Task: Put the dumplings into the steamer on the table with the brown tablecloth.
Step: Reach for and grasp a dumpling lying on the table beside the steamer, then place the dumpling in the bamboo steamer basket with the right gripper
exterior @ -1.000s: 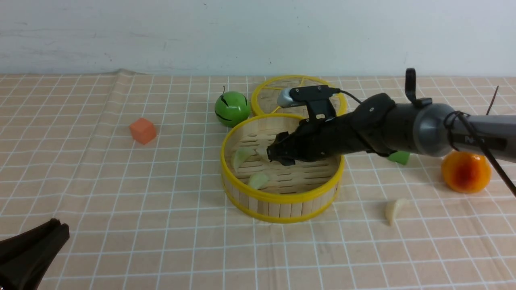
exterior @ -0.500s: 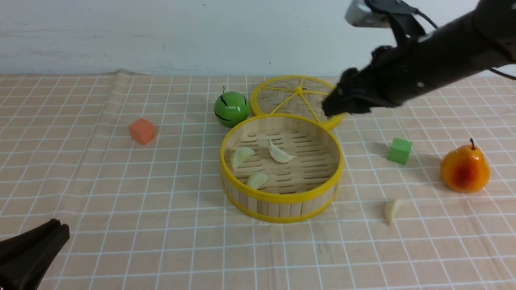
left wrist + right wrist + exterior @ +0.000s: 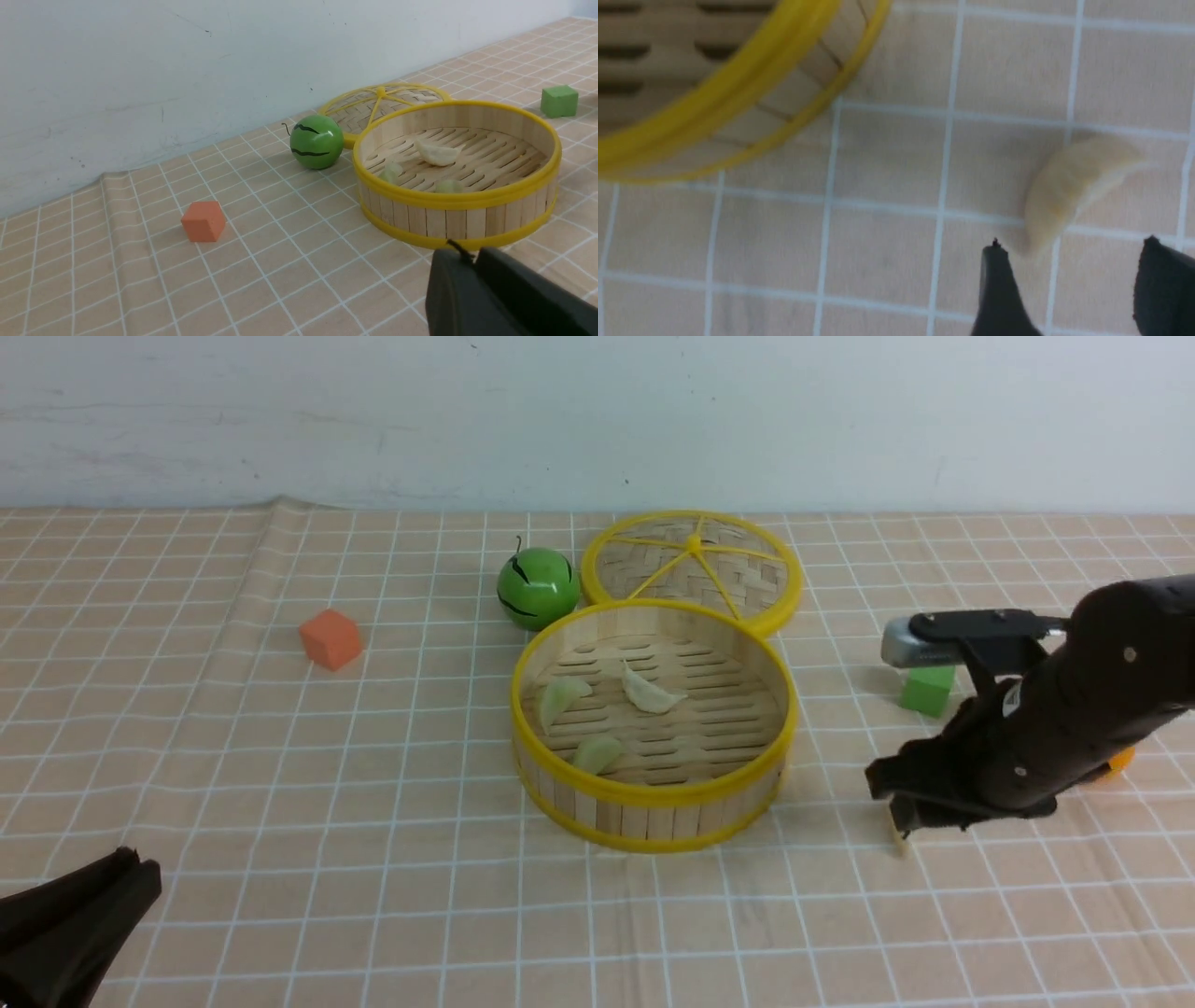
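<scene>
The steamer [image 3: 653, 795] stands mid-table on the brown tablecloth [image 3: 280, 784]. Three dumplings lie inside it: one at the left [image 3: 558, 695], one in the middle [image 3: 649, 693] and one at the front [image 3: 597, 753]. The fourth dumpling [image 3: 1073, 186] lies on the cloth to the steamer's right, just ahead of my right gripper's fingertips. In the front view the arm hides almost all of it. My right gripper [image 3: 1071, 247] is open and empty, low over the cloth [image 3: 901, 803]. My left gripper [image 3: 131, 868] is shut and empty at the front left, also seen in its wrist view [image 3: 472, 254].
The flat woven lid [image 3: 691, 565] lies behind the steamer, with a green striped ball [image 3: 537, 588] at its left. An orange cube [image 3: 330, 638] sits at the left. A green cube [image 3: 927, 689] and an orange pear [image 3: 1116, 761], mostly hidden, are behind my right arm.
My right gripper left a dumpling in the steamer, rose up and back, then came down to the right over the dumpling on the cloth. The left arm has not moved.
</scene>
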`<state>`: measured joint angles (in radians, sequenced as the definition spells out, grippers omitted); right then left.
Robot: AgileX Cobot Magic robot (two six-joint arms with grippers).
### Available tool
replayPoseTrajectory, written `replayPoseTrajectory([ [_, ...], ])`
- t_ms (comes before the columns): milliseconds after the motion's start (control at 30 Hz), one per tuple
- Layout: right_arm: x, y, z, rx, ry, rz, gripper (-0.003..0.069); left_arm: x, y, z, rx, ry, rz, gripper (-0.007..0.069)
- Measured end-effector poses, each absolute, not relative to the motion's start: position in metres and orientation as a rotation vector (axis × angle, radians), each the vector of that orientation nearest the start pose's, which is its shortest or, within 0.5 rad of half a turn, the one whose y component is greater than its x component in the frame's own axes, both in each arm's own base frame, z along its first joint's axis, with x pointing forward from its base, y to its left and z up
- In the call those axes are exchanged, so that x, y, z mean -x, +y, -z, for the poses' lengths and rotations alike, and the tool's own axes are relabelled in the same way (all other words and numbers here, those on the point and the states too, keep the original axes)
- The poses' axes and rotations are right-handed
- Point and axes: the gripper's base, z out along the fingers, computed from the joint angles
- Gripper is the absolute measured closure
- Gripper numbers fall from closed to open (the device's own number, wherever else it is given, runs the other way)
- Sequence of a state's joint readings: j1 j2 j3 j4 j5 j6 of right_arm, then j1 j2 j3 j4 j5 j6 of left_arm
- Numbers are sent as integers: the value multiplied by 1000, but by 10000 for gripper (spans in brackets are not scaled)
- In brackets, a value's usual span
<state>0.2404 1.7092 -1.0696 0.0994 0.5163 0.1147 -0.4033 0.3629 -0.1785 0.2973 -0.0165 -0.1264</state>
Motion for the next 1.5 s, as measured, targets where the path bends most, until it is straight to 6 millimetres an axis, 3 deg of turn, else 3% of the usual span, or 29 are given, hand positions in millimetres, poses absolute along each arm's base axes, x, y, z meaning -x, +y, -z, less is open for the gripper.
replayPoseTrajectory([
  [133,-345,88,-193,69,2612,-200,254,-84,-37,-250,-472,1579,183,571],
  [333,-353,89,-155,59,2689,-170,261,-84,-37,-251,-470,1572,186,567],
  [467,-356,89,-153,68,2673,-164,324,-84,-37,-251,-470,1571,186,564],
  [500,-357,88,-153,78,2667,-156,389,-84,-37,-251,-470,1571,186,562],
  [533,-357,88,-153,78,2667,-156,389,-84,-37,-251,-470,1571,186,562],
  [567,-357,87,-153,85,2665,-147,459,-84,-37,-251,-470,1571,186,560],
  [600,-357,86,-154,86,2662,-144,503,-84,-37,-251,-470,1571,186,558],
  [767,-353,85,-164,96,2670,-137,512,-84,-37,-251,-470,1572,187,554],
  [900,-341,87,-212,123,2552,-178,512,-84,-37,-251,-470,1571,187,554],
  [967,-333,97,-234,159,2486,-224,512,-84,-37,-251,-470,1571,187,554],
  [1000,-333,97,-234,155,2487,-228,512,-84,-37,-251,-470,1571,187,554],
  [1067,-323,121,-255,277,2403,-289,512,-84,-37,-251,-470,1571,187,554],
  [1200,-317,162,-264,482,2318,-347,512,-84,-37,-252,-469,1564,189,553],
  [1333,-331,192,-254,601,2246,-351,512,-84,-37,-253,-468,1549,194,550],
  [1400,-337,197,-248,606,2240,-346,512,-84,-37,-253,-468,1549,194,550],
  [1500,-359,208,-221,644,2243,-314,512,-84,-37,-253,-468,1549,194,547],
])
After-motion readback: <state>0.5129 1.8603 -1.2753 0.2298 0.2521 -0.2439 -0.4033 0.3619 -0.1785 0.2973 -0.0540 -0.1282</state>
